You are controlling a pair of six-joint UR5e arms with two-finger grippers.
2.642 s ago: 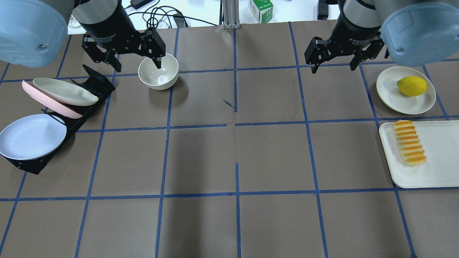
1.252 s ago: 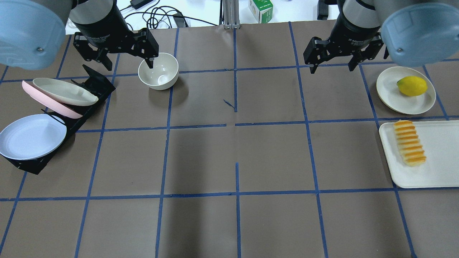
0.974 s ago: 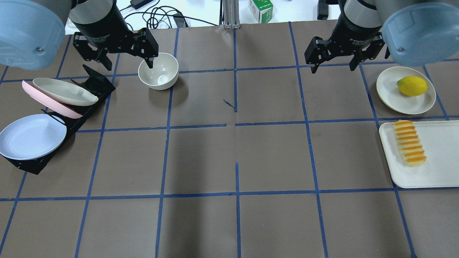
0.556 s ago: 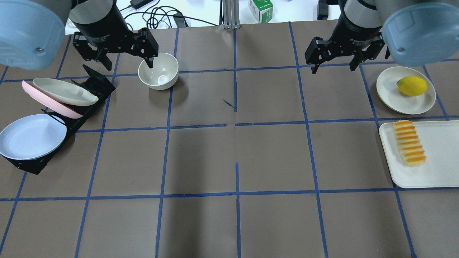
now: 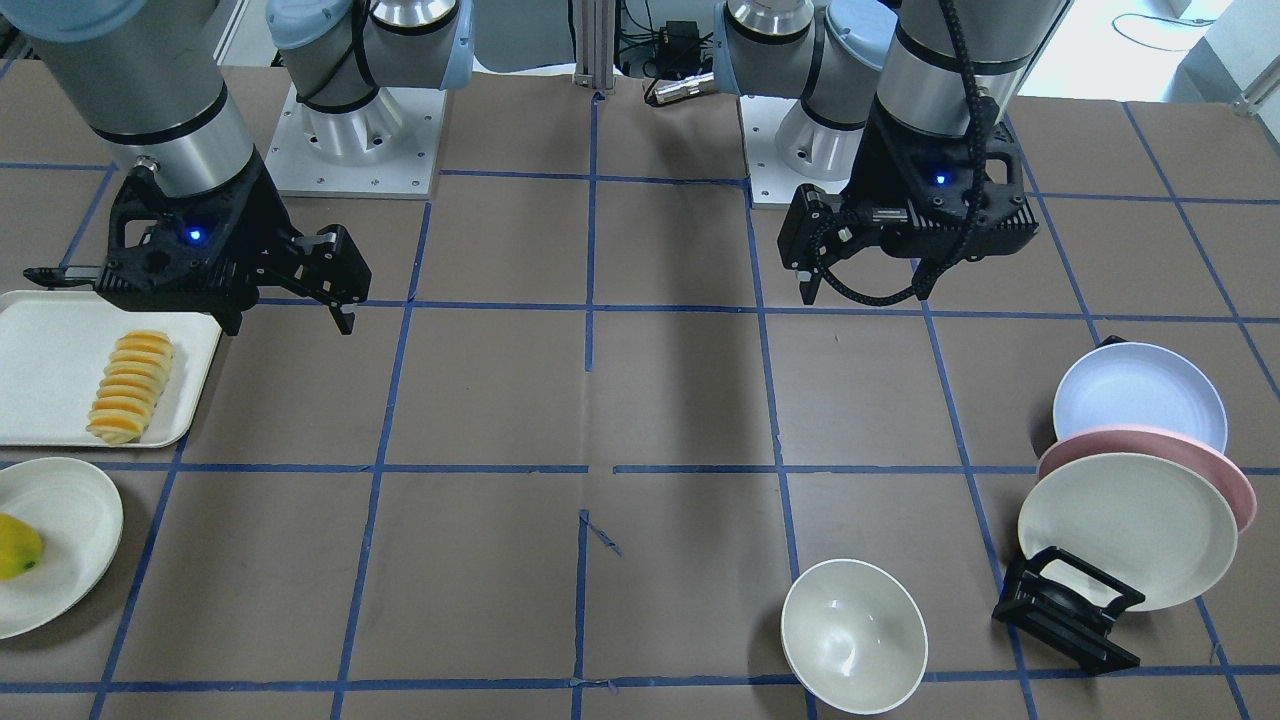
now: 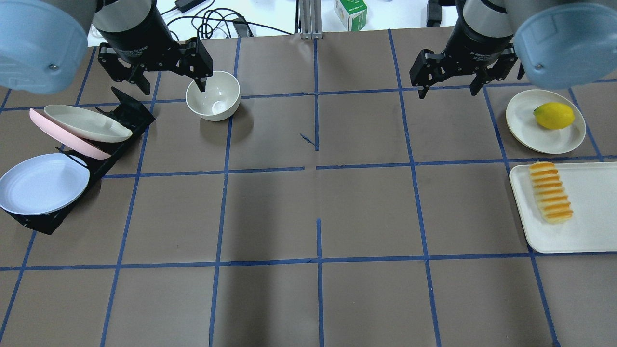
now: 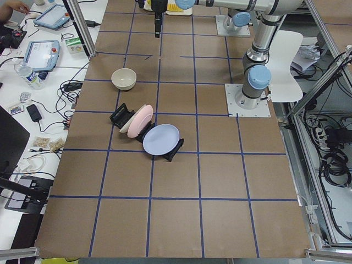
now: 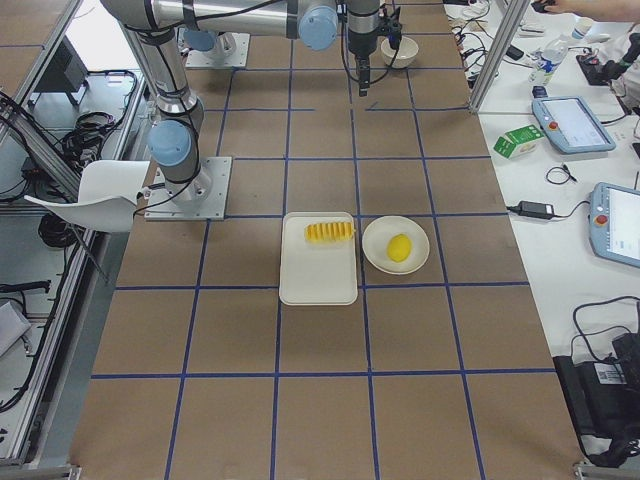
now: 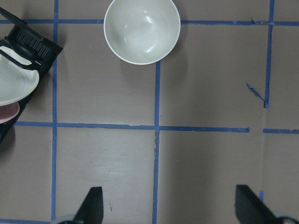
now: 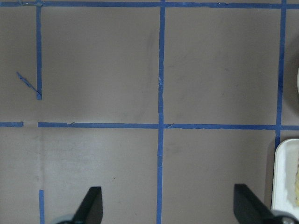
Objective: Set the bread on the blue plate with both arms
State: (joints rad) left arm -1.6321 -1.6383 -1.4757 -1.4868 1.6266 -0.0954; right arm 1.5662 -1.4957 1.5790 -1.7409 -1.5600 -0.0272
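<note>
Left end effector (image 6: 174,90) and right end effector (image 6: 447,93) hang spread, empty. Bread (image 6: 550,199) and blue plate (image 6: 43,183) lie far apart, seemingly one apiece.

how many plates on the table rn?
4. Three stand in the black rack: the blue plate, a pink plate and a cream plate. A second cream plate lies flat beside the tray, holding a lemon. None looks hidden.

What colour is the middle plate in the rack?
Pink; the middle plate shows best in the front-facing view.
</note>
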